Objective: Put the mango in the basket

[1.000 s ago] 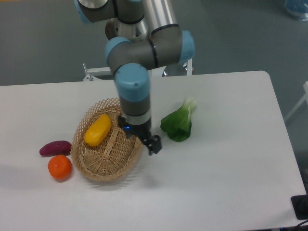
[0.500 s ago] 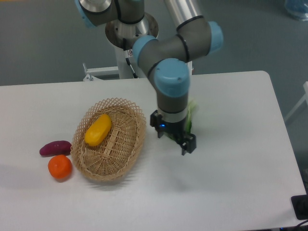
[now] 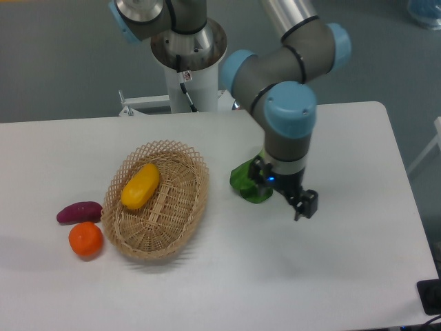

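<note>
The white table carries the basket and the food. The UR5e arm reaches in from the pedestal at the back and bends down over the table's right half. The wicker basket sits left of centre, an oval with an open lattice rim. The mango lies inside it, in the upper left part of the bowl, tilted with its upper end toward the right. A leafy green vegetable lies just right of the basket, partly hidden by the wrist. The gripper hangs over bare table beside that vegetable, holding nothing; I cannot tell how far its fingers are parted. An orange and a purple sweet potato lie left of the basket.
</note>
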Available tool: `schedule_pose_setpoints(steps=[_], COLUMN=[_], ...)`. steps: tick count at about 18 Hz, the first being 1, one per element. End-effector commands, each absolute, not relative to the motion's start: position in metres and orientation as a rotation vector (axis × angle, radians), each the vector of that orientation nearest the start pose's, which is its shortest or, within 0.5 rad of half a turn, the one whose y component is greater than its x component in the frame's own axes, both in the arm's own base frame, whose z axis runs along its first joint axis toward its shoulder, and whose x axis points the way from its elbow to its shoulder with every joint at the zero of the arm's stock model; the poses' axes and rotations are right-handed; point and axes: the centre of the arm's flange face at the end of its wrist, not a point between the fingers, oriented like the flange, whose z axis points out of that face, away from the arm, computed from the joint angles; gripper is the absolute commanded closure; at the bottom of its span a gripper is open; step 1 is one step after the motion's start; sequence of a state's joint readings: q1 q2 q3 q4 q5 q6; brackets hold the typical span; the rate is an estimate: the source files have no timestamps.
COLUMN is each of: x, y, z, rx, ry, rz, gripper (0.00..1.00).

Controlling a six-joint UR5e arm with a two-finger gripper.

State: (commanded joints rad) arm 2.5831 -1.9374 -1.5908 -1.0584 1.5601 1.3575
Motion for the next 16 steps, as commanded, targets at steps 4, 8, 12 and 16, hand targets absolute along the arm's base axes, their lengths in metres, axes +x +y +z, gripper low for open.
schedule_pose_setpoints(steps=[4, 8, 12, 16], x=[-0.476, -0.495, -0.499, -0.506], y=[0.438, 0.422, 0.416, 0.411], z=[0.319, 0.318, 0.314, 0.311], rx=[-3.043, -3.041, -3.052, -3.07], ry=[0.503, 0.55, 0.583, 0.572], rz=[0.169, 0.171, 0.171, 0.177], gripper=[0.0, 0.0, 0.0, 0.0])
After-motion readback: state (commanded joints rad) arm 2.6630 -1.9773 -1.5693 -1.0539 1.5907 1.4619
